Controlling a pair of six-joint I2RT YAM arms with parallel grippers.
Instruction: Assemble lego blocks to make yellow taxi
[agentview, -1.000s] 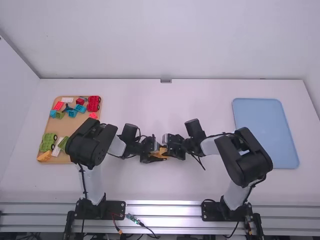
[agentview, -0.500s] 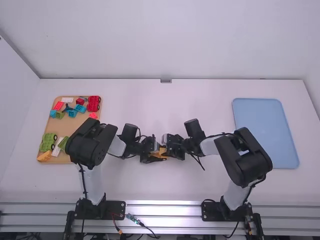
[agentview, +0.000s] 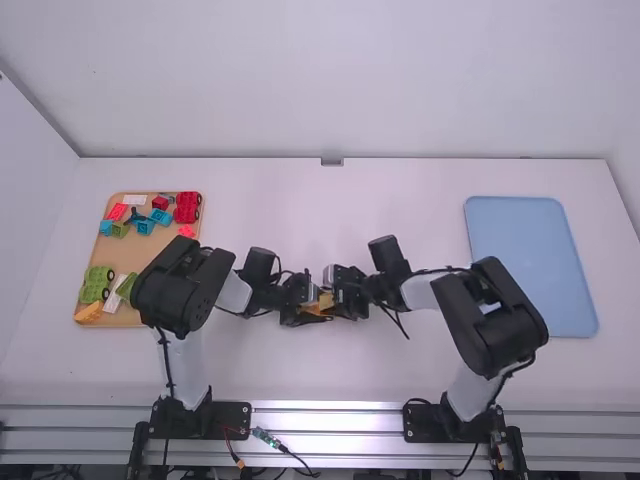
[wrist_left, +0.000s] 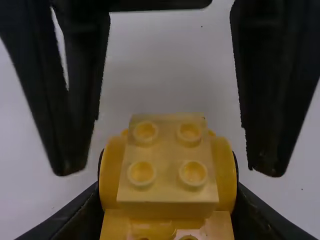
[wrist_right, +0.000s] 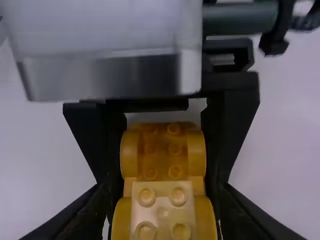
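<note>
In the high view, left claw (agentview: 310, 306) and right claw (agentview: 341, 293) partly hide the yellow block assembly (agentview: 325, 301) above the bench (agentview: 300, 370). The left wrist view shows its studs; the left claw seemingly grasps its sides, the right claw's fingers (wrist_left: 267, 100) parted around it.

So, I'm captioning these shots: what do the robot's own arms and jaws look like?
The left arm and right arm have white links, bulky rounded black joints and thin black cables. Each stands on a black base plate. The jaws are black, and in the left wrist view the right arm's taper toward rounded tips. Coloured wiring lies by the left base.
</note>
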